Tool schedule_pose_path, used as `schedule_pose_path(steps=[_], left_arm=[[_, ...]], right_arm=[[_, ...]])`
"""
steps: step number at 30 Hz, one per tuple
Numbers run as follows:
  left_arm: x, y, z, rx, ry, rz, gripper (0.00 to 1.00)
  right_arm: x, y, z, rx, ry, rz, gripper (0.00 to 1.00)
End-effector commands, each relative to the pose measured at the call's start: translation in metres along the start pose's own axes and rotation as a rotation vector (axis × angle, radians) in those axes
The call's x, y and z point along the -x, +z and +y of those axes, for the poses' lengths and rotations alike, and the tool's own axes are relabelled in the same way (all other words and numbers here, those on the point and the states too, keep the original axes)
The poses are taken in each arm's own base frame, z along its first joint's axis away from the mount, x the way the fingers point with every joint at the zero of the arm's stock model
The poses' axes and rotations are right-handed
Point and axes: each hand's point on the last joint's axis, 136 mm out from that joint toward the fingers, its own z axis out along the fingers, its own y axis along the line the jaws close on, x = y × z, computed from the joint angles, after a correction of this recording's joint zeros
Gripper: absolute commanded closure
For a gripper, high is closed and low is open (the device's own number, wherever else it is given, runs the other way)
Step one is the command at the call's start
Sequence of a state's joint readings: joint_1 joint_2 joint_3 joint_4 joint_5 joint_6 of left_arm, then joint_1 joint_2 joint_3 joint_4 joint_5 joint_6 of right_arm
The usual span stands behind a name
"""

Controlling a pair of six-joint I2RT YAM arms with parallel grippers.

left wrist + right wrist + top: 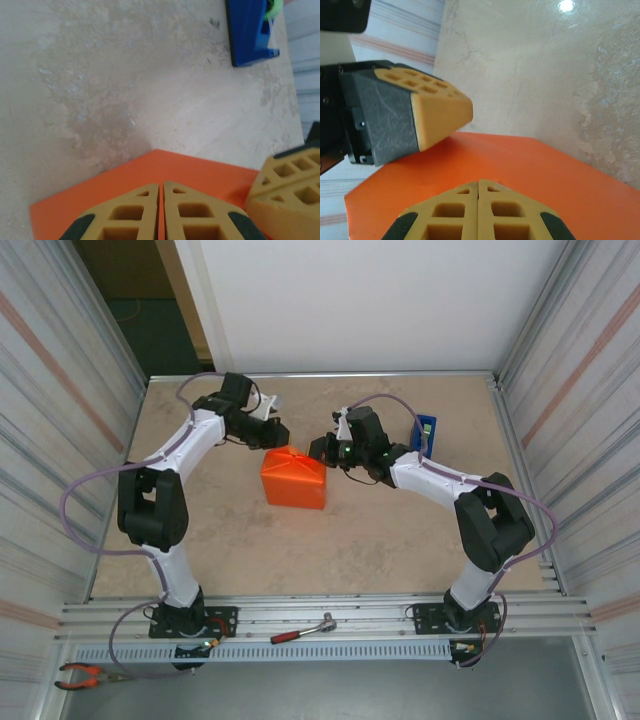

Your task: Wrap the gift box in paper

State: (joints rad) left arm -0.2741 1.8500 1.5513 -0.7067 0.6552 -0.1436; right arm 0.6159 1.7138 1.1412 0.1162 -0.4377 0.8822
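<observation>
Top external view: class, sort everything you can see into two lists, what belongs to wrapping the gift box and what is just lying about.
Belongs to the job:
orange paper, folded up into a parcel
left gripper and right gripper, both at the parcel
blue tape dispenser, probably for sealing

Just lying about:
red-handled ratchet
orange-handled pliers

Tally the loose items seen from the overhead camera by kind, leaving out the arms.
Sheet of orange paper, folded into a parcel: 1
Blue tape dispenser: 1
Hand tools: 2, a ratchet and pliers
Total: 4
</observation>
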Motion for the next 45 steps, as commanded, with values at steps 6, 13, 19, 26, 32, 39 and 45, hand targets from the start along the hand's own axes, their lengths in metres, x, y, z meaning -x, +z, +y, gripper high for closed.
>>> schedule_pose_path(steps=[6,13,19,26,32,39,45], left_arm=[[-0.028,-0.007,-0.023,-0.119,0.055,0.110,0.96],[-0.031,-0.013,-0.027,-0.121,0.063,0.097,0.97],[-0.036,-0.021,-0.032,-0.123,0.072,0.087,0.98],[-0.046,-0.026,-0.035,-0.115,0.074,0.081,0.99],[-0.053,-0.029,-0.039,-0.120,0.077,0.075,1.00],[-0.066,-0.028,-0.045,-0.105,0.095,0.085,1.00],[-0.075,-0.030,-0.045,-0.089,0.098,0.078,1.00]], right_arm=[[-0.079,0.005,-0.078,-0.246,0.120,0.235,1.00],[-0.079,0.005,-0.078,-0.248,0.120,0.234,1.00],[-0.079,0.004,-0.080,-0.251,0.121,0.231,1.00],[-0.081,0.005,-0.082,-0.254,0.122,0.236,1.00],[-0.080,0.005,-0.082,-0.255,0.124,0.234,1.00],[-0.081,0.005,-0.082,-0.256,0.125,0.235,1.00],[-0.082,0.004,-0.083,-0.260,0.127,0.237,1.00]])
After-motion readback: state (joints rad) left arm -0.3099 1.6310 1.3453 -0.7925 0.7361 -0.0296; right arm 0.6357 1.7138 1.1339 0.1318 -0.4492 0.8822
